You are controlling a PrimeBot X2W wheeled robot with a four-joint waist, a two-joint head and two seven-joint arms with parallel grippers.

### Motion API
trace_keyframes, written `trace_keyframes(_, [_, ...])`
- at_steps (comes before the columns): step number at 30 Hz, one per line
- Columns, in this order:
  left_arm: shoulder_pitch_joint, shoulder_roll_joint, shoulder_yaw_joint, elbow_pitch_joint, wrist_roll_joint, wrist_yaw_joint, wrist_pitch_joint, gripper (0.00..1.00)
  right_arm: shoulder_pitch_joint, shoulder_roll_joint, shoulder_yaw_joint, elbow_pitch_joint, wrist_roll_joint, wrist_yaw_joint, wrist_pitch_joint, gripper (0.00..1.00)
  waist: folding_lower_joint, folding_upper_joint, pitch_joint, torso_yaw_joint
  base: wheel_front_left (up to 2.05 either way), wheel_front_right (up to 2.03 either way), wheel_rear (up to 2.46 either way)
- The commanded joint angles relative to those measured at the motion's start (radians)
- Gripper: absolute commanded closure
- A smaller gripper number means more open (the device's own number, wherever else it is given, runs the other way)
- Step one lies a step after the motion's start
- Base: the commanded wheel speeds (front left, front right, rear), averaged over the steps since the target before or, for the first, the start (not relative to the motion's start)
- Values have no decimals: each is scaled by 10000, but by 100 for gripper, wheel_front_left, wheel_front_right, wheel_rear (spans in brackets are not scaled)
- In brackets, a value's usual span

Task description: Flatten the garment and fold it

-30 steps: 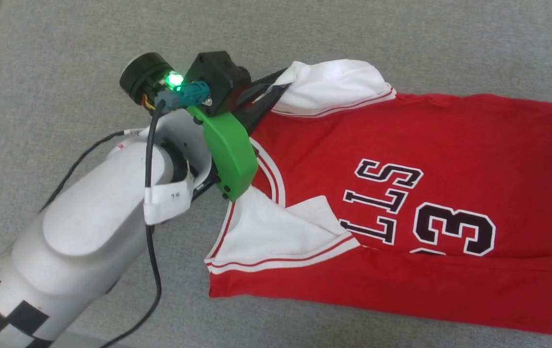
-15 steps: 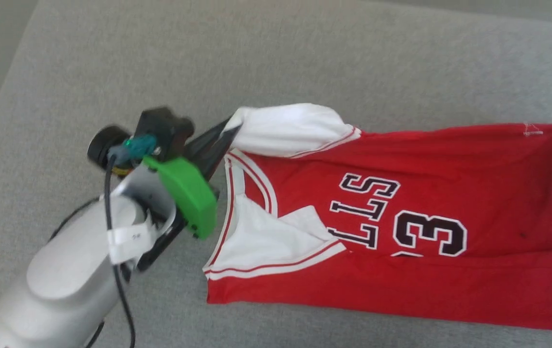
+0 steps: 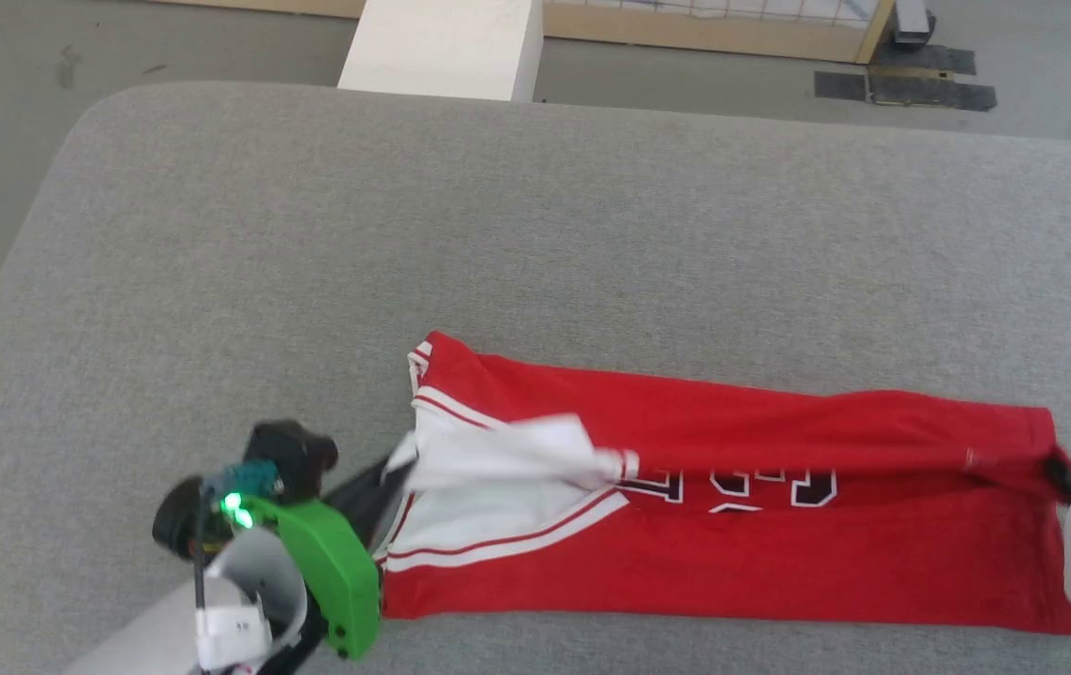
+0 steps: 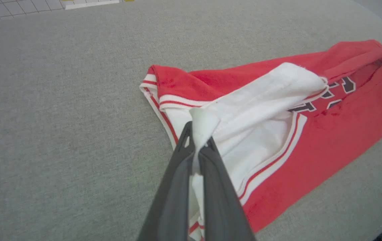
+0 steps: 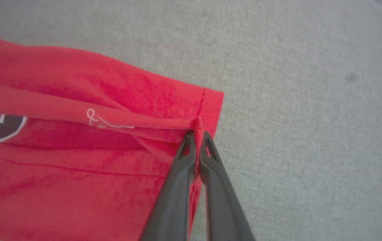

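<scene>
The garment point(image 3: 761, 553), a red jersey with white sleeves and black lettering, lies lengthwise on the grey table, its far long edge lifted and drawn toward me over the letters. My left gripper point(image 3: 395, 469) is shut on the white sleeve point(image 4: 261, 93) at the collar end, cloth pinched between its dark fingers point(image 4: 177, 174). My right gripper point(image 5: 196, 135) is shut on the red hem corner point(image 5: 207, 110) at the opposite end; it shows as a dark tip point(image 3: 1061, 473) at the right edge of the head view.
The grey padded table point(image 3: 498, 234) stretches wide behind the jersey, with a rounded far-left corner. Beyond it stand a pale block point(image 3: 442, 42) and a wooden frame point(image 3: 732, 33) on the floor. The table's near edge shows close under the jersey point(image 4: 371, 187).
The head camera has tilted up and back. Both grippers have pulled the jersey's far edge toward me, folding it over the lettering. The right gripper has closed on the hem corner.
</scene>
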Motion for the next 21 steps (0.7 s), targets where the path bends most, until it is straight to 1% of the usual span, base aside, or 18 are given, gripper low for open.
trace_keyframes(1, [225,26,-81,138,-35,52,27,100,279,34,-73,-217,-61,-17,172,100,0,0,41,-44,0,0,0])
trace_keyframes(6, [351,-112,-393,673,35,-51,164,100,904,-9,29,-722,-59,-17,743,100,0,0,242,-27,0,0,0])
trace_keyframes(11, [236,-311,-682,1329,174,-282,278,100,951,-104,295,-764,-79,-17,993,100,0,0,326,-34,0,0,0])
trace_keyframes(12, [215,-354,-721,1432,211,-320,251,82,946,-121,338,-724,-96,-17,992,84,0,0,301,-33,0,0,0])
trace_keyframes(13, [192,-407,-758,1553,274,-338,187,0,937,-148,392,-685,-114,-17,970,0,0,0,249,-31,0,0,0])
trace_keyframes(18, [237,-609,-720,1875,368,-356,-355,0,812,-259,509,-805,142,-17,881,0,0,0,-289,-60,0,0,0])
trace_keyframes(21, [340,-624,-499,1854,355,-275,-950,0,761,-203,349,-1177,635,-17,1063,0,0,0,-700,-93,0,0,0])
